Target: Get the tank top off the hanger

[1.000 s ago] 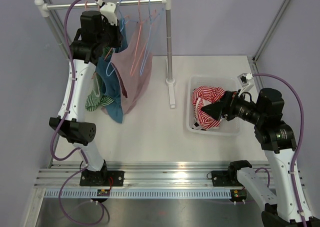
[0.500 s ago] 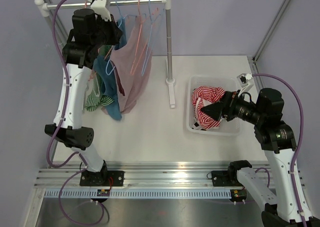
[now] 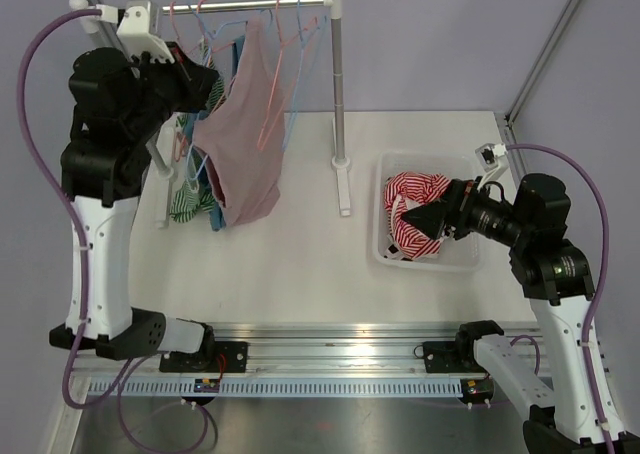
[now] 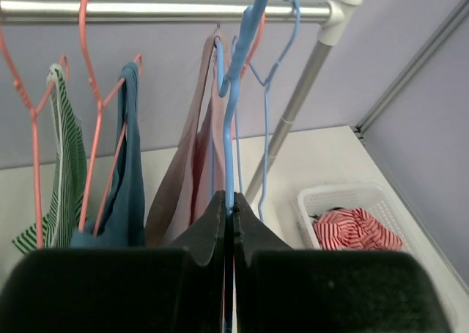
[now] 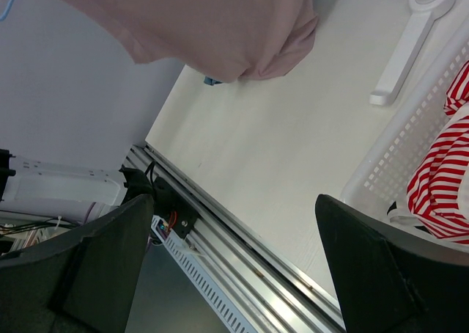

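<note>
My left gripper [image 4: 230, 197] is shut on the wire of a blue hanger [image 4: 233, 127], up by the rail [image 3: 250, 4] at the back left. The hanger's neck runs up past the rail and out of the top of the left wrist view. A pink tank top [image 3: 245, 144] hangs from it, pulled slantwise towards the left gripper [image 3: 208, 87]. The same pink tank top [image 4: 192, 175] shows just beyond the fingers. My right gripper [image 3: 415, 219] hovers open over the basket with nothing between its fingers [image 5: 110, 260]. The pink tank top's hem [image 5: 198, 25] fills the top of the right wrist view.
A teal garment [image 4: 128, 179] and a green striped garment [image 4: 66, 164] hang on pink hangers at the left. Bare pink and blue hangers [image 3: 290, 64] hang beside the rail's post [image 3: 340, 84]. A white basket [image 3: 430, 161] holds a red striped garment [image 3: 420, 187].
My left arm has risen and swung left with the blue hanger in its grip, dragging the pink tank top up and leftwards. The right arm has stayed over the basket.
</note>
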`<state>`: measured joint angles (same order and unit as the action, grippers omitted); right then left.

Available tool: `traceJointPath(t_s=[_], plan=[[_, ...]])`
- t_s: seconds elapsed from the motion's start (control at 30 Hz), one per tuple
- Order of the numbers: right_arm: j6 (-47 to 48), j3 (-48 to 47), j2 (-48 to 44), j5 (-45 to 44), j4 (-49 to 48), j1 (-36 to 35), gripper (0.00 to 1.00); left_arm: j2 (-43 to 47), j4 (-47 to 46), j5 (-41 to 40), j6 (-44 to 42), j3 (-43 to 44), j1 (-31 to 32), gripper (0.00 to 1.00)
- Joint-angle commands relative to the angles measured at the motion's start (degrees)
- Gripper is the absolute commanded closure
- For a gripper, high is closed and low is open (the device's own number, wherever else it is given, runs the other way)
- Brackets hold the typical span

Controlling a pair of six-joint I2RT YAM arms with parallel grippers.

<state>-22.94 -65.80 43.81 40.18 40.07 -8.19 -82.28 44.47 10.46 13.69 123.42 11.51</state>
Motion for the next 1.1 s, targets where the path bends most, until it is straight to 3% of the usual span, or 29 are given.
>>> traceJointPath(t_s=[0.0, 0.2, 0.33, 0.5, 0.7, 0.8, 0.87, 0.9, 0.93, 1.07], plan=[[-0.70, -2.75, 0.92, 0.77, -2.63, -0.08, 0.01, 8.52, -4.39, 2.64, 3.09, -3.79, 0.18, 1.00], [-4.13, 0.31, 1.36, 2.88, -8.16, -0.08, 0.00, 20.57, -4.39, 3.51, 3.71, -7.49, 0.18, 1.00], [-11.94, 5.58, -0.30, 4.11, -20.25, -0.08, 0.01, 28.21, -1.67, 6.59, 4.41, -12.66, 0.18, 1.00], [-18.80, 11.74, 0.83, 9.38, -33.47, -0.08, 0.00, 43.48, -1.40, 8.96, 6.43, -28.73, 0.18, 1.00], [-22.59, 15.26, 4.96, 14.40, -44.38, -1.30, 0.01, 54.41, -1.31, 17.48, 9.42, -46.12, 0.18, 1.00], [-17.07, 13.95, 7.68, 7.83, -39.39, -8.84, 0.01, 57.93, -0.70, 20.83, 9.60, -51.67, 0.18, 1.00], [-12.93, 12.81, 9.44, -2.71, -35.00, -14.46, 0.01, 59.59, -1.22, 21.18, 10.30, -54.49, 0.18, 1.00], [-12.40, 12.54, 10.84, -6.22, -34.80, -20.15, 0.01, 59.95, -1.66, 21.18, 10.74, -55.90, 0.18, 1.00], [-12.65, 12.45, 11.46, -13.39, -35.67, -22.38, 0.02, 60.22, -2.54, 21.18, 11.70, -58.61, 0.18, 1.00], [-13.62, 12.19, 14.45, -27.59, -39.37, -32.93, 0.06, 60.48, -5.88, 23.20, 13.55, -64.17, 0.18, 1.00]])
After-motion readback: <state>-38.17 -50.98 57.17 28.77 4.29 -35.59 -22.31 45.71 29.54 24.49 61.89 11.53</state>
